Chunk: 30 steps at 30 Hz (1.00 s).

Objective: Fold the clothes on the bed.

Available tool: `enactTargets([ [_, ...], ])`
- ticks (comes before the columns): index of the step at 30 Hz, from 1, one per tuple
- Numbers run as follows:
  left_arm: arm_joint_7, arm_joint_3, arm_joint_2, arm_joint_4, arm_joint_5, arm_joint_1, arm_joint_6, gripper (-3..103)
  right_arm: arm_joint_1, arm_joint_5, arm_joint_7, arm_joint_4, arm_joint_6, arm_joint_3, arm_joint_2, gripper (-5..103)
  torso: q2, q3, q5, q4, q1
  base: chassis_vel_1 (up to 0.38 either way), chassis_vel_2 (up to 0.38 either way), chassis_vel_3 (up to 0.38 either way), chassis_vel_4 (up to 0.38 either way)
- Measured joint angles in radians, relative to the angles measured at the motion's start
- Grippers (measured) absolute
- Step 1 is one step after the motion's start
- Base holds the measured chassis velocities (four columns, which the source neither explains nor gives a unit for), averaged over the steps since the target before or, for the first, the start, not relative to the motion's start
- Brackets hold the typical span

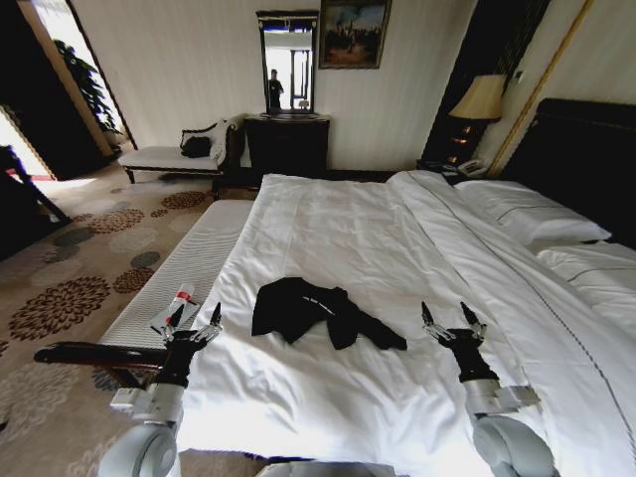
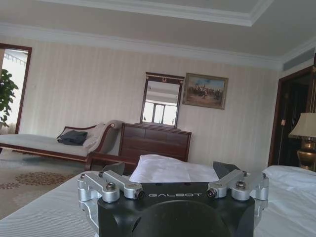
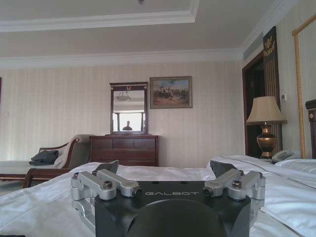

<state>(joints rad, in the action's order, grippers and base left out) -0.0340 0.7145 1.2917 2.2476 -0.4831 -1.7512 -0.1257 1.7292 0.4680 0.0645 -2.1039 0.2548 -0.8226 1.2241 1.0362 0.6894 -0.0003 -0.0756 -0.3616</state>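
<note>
With fingers (image 1: 215, 315) spread apart and holding nothing, the left gripper (image 1: 195, 318) hovers over the bed's (image 1: 397, 248) near left edge, beside the bench (image 1: 189, 263). In the left wrist view the same fingers (image 2: 114, 170) stand wide, pointing across the bed toward the dresser (image 2: 154, 143). The right gripper (image 1: 452, 319) hovers over the bed's near right part, its fingers (image 1: 427, 316) also apart and empty; the right wrist view shows them (image 3: 106, 168) open above white sheet.

The T-shirt (image 1: 318, 313) lies crumpled on the sheet between the two grippers, touching neither. One sleeve or corner trails toward the right gripper.

A small red-and-white tube (image 1: 179, 298) lies on the bench just beside the left gripper. Pillows (image 1: 527, 214) sit at the headboard (image 1: 586, 159) end, on the right, well apart from the shirt.
</note>
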Motion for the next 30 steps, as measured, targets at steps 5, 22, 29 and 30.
enactTargets([
  [5,0.000,0.004,-0.003,0.009,-0.001,-0.002,0.003,100,-0.008,0.000,0.000,0.001,0.000,0.002,-0.002,100,0.000,0.000,-0.0004,0.0001,0.000,0.017,0.020,-0.024,-0.017],
  [22,0.132,-0.110,-0.178,-0.076,-0.166,0.161,0.284,100,-0.084,0.028,-0.098,-0.019,-0.014,0.081,-0.020,100,0.000,0.000,-0.0003,0.0001,0.000,0.000,0.000,0.000,0.000],
  [29,0.119,-0.193,-0.345,-0.205,-0.339,0.300,0.398,100,-0.130,0.021,-0.106,0.029,-0.018,0.115,-0.019,100,0.000,0.000,-0.0003,-0.0002,0.000,0.000,0.000,0.000,0.000],
  [30,0.115,-0.207,-0.370,-0.234,-0.368,0.328,0.414,100,-0.136,0.020,-0.106,0.035,-0.018,0.121,-0.020,100,0.000,0.000,-0.0004,0.0000,0.000,0.000,0.000,0.000,0.000],
])
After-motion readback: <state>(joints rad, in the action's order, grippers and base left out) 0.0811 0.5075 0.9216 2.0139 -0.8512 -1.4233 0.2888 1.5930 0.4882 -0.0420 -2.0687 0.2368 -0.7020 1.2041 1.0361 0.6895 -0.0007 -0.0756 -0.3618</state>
